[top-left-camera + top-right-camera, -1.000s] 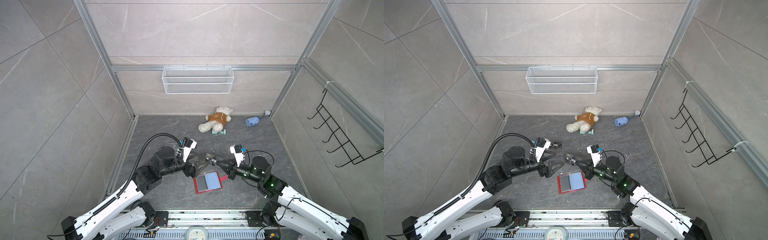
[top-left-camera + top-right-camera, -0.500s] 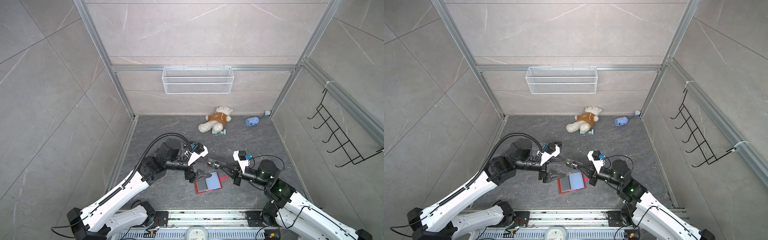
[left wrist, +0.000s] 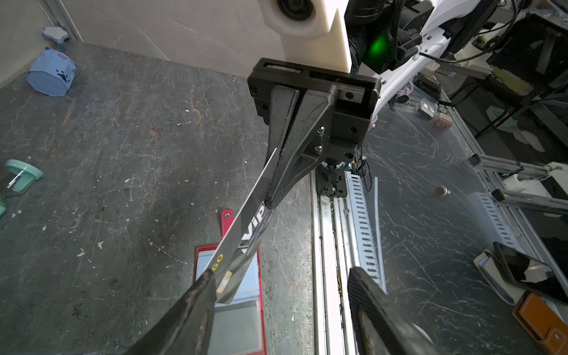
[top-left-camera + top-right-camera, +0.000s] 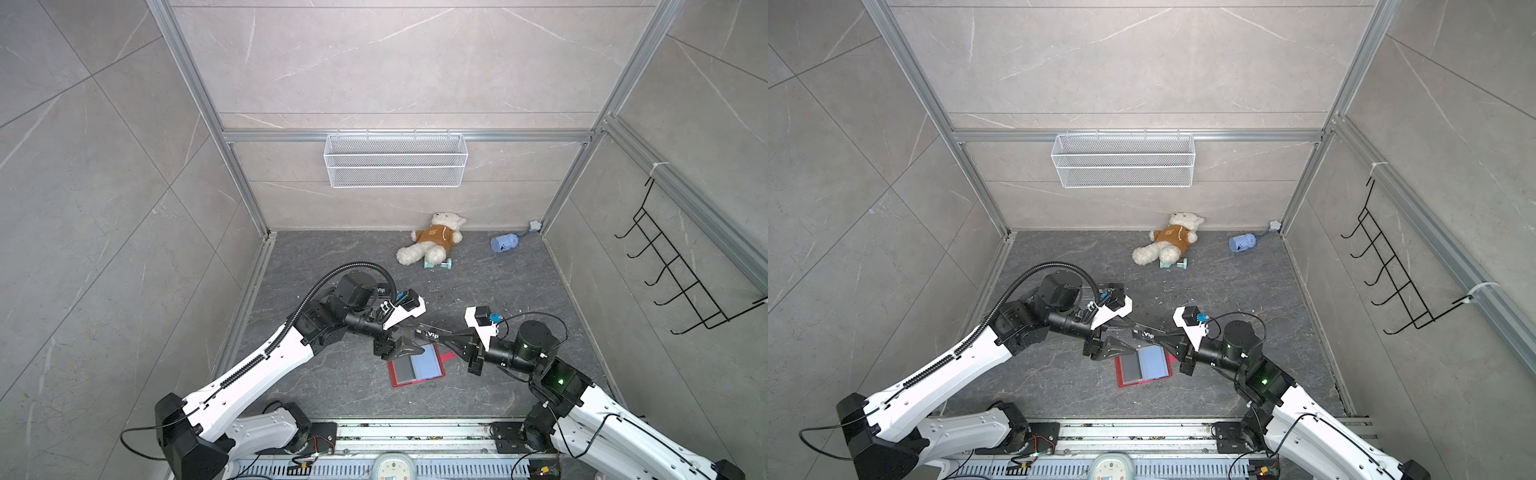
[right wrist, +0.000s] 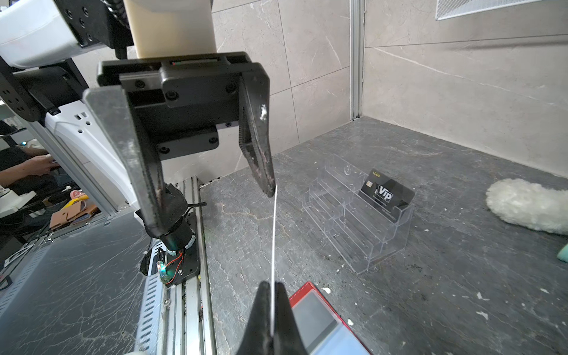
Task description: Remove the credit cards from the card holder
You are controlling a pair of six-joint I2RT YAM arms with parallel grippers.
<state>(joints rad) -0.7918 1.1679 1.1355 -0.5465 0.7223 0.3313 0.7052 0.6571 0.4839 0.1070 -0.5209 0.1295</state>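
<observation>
Presently the thin black plastic "Vip" credit card (image 3: 252,227) is pinched by the right gripper (image 3: 270,199), aloft at 12 o'clock of the red leather-like card holder (image 4: 428,365). With the left gripper (image 3: 281,281) spread, only one finger touching it, an early release would likely see it dropped.

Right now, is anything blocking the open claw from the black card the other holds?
Nothing visible. The card, pinched in the right gripper, reaches between the open jaws of the left gripper, apparently touching one.
</observation>
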